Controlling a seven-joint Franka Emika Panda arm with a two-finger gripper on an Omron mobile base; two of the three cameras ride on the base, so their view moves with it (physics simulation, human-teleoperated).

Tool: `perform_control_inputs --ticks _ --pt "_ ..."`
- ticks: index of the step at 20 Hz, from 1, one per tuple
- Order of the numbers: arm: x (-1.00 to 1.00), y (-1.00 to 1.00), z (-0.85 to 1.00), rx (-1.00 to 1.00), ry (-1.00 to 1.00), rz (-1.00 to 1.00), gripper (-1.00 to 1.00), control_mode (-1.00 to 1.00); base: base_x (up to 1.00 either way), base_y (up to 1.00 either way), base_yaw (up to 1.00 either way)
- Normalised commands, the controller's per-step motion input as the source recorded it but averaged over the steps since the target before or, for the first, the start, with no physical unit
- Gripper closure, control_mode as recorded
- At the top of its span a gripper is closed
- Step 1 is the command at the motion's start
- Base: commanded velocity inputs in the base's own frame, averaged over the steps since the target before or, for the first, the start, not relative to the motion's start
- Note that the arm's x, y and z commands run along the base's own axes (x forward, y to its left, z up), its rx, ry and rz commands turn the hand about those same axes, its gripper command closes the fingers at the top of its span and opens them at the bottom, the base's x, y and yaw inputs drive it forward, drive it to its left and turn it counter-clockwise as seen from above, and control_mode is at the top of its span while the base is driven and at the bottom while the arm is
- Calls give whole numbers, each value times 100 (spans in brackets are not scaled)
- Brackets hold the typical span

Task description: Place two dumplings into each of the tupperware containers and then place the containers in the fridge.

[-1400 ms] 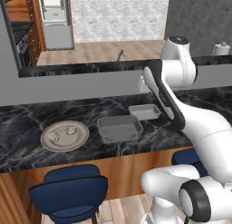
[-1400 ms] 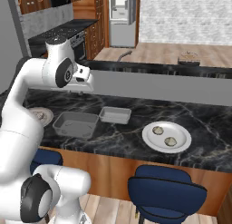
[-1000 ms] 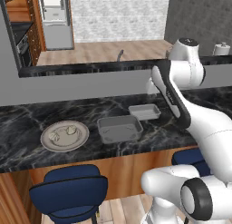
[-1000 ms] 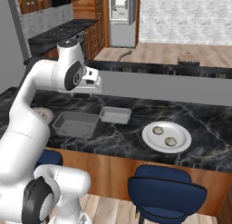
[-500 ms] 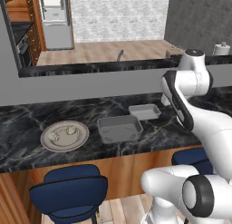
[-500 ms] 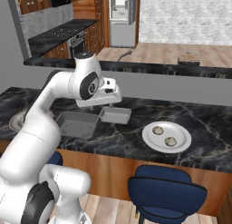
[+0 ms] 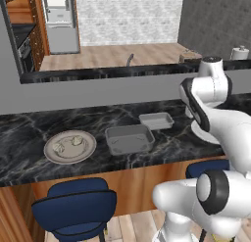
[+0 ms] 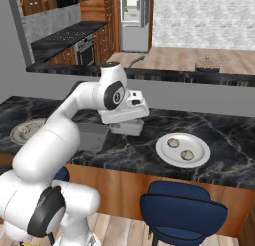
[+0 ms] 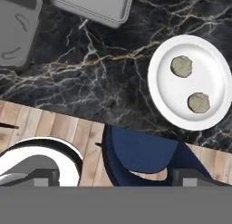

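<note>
Two dumplings (image 9: 181, 66) (image 9: 198, 102) lie on a white plate (image 9: 167, 89) at the right end of the counter, also seen as dumplings (image 8: 174, 143) on that plate (image 8: 199, 158). More dumplings (image 7: 76, 140) rest on a beige plate (image 7: 51, 155) at the left. The larger dark tupperware container (image 7: 129, 139) and the smaller light one (image 7: 156, 120) stand side by side mid-counter, both without dumplings. My gripper (image 8: 127, 121) hovers open and high over the counter between the smaller container (image 8: 130, 129) and the white plate, holding nothing. The fridge (image 7: 60, 18) stands far back with its door open.
Blue stools (image 9: 140, 159) (image 7: 76, 202) stand under the counter's front edge. A raised grey ledge (image 7: 98, 91) runs behind the black marble counter (image 7: 29, 128). A sink faucet (image 7: 130, 59) and a second counter lie beyond it.
The arm has swung to the right along the counter, from above the containers toward the white plate. The gripper stays open and nothing on the counter has moved.
</note>
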Motion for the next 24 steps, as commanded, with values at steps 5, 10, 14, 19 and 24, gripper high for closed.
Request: perform_control_inputs --ticks 5,10,14,19,24 --pt "24 -36 -8 0 9 1 -100 -100 0 0 0" --pt "11 -56 -21 2 7 4 -100 -100 0 0 0" --pt "3 -49 -39 1 5 0 -100 -100 0 0 0" --pt "6 -37 -37 4 2 0 -100 -100 0 0 0" --pt "20 -33 -41 6 7 0 -100 -100 0 0 0"
